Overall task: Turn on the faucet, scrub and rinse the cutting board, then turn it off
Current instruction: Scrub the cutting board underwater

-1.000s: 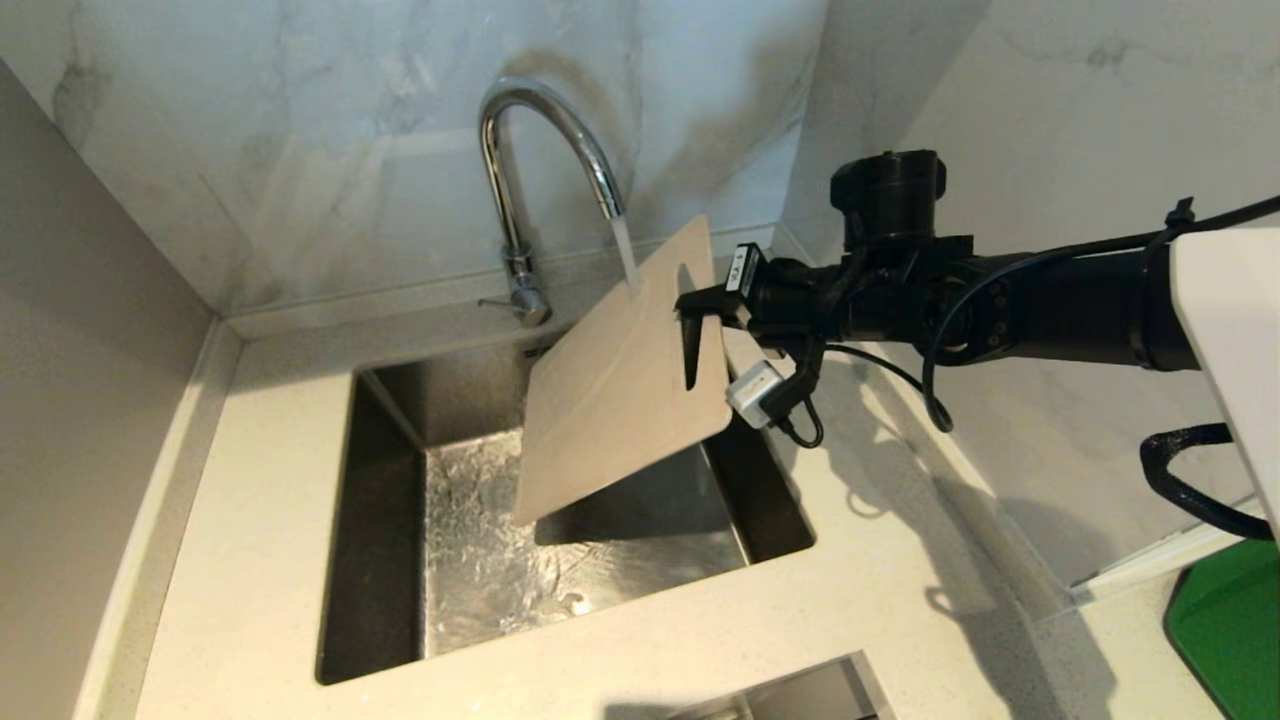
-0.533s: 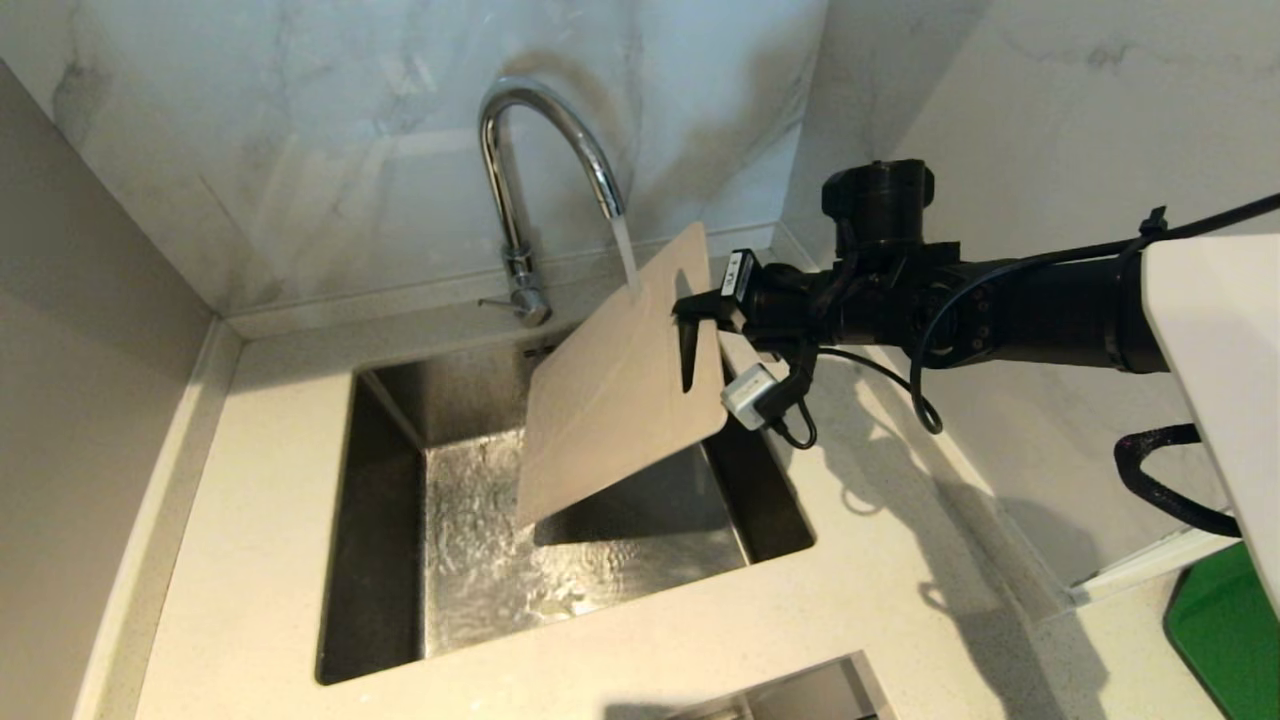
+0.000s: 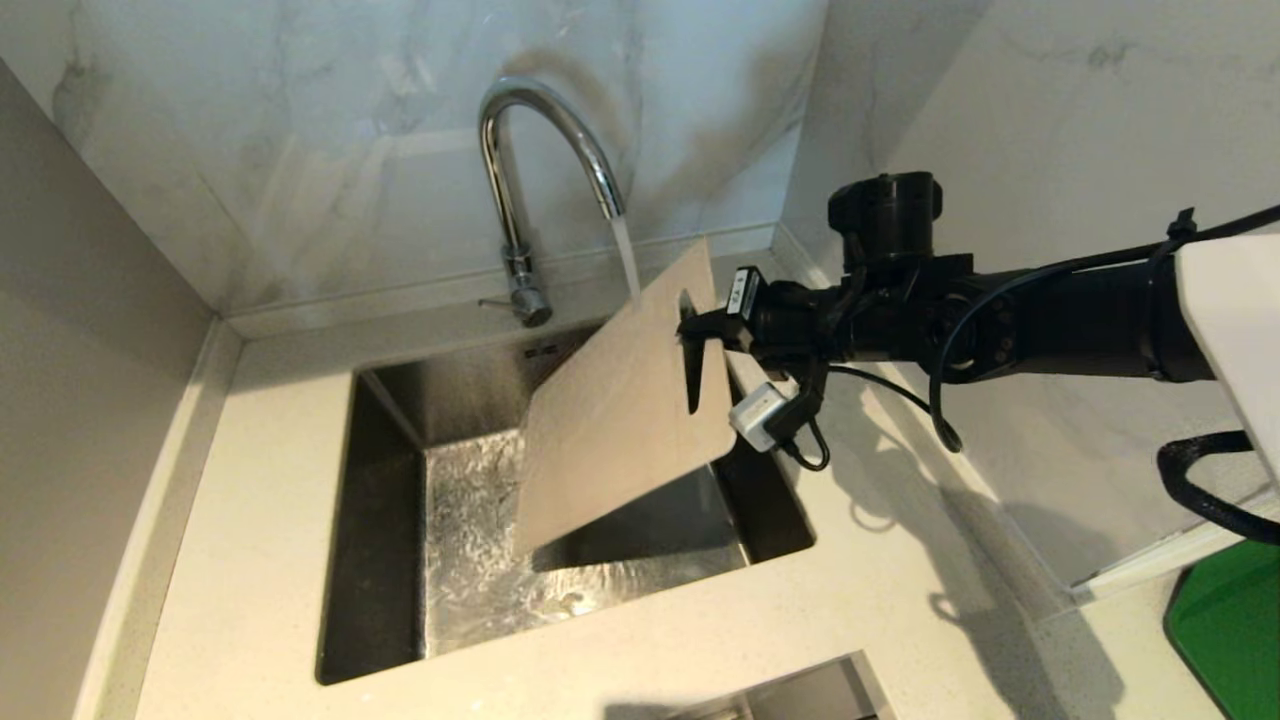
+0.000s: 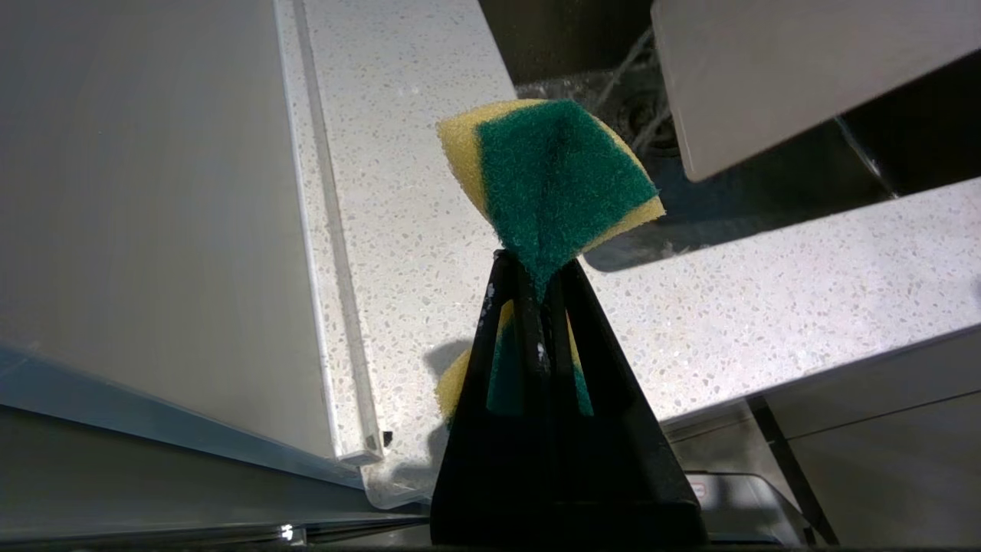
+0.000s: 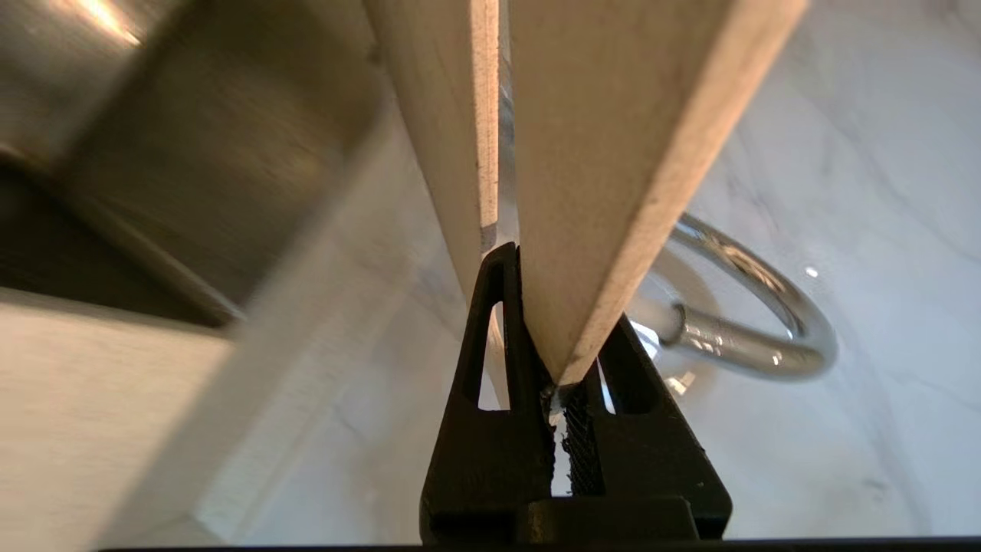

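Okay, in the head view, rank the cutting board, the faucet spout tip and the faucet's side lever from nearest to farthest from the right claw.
1. Cutting board: gripped by the right claw at its slotted end, tilted over the sink.
2. Faucet spout tip: just above and left of the claw, pouring water onto the board.
3. Side lever: farthest left, at the faucet's base.

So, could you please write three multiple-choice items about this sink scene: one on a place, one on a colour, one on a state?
1. Where is the cutting board?
A. flat on the counter
B. tilted over the sink
C. against the wall

2. What colours has the sponge?
A. green and yellow
B. pink
C. blue and white

3. The faucet is
A. dry
B. running
C. hidden

Key: 1 B, the right gripper holds it slanted above the basin; 2 A, seen pinched in the left gripper; 3 B, a stream lands on the board.
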You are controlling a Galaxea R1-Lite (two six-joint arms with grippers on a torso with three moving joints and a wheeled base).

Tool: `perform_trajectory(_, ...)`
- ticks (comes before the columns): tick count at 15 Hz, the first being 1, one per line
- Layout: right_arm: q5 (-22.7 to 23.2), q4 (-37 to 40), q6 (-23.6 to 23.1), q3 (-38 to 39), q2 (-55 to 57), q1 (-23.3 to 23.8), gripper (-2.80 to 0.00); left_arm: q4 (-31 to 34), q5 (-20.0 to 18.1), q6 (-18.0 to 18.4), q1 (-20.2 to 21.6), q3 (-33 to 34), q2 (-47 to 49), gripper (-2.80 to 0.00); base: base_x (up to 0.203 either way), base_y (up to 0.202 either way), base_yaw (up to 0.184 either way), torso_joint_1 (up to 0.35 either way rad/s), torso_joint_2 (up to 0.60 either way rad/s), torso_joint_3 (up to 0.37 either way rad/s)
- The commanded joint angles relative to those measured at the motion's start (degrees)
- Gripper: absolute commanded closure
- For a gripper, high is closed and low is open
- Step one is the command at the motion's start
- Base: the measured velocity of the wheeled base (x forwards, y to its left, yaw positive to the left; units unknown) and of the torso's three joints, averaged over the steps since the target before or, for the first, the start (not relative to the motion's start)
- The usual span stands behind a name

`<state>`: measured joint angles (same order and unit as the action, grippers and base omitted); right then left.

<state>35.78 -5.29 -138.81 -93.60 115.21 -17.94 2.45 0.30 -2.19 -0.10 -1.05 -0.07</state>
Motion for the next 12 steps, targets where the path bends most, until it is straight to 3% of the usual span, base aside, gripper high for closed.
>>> perform_trajectory(1, 0.17, -0.3, -1.0, 3.83, -4.49, -0.04, 0.0, 0.01, 0.04, 0.0, 0.01, -0.01, -0.01, 0.0, 0.0, 0.0, 0.0, 0.0, 0.0, 0.0)
perform_trajectory(12, 0.16, -0.59, -0.14, 12.75, -14.27, -0.42, 0.0, 0.53, 0.14, 1.23, 0.1, -0.27, 0.16, 0.0, 0.0, 0.0, 0.0, 0.0, 0.0, 0.0)
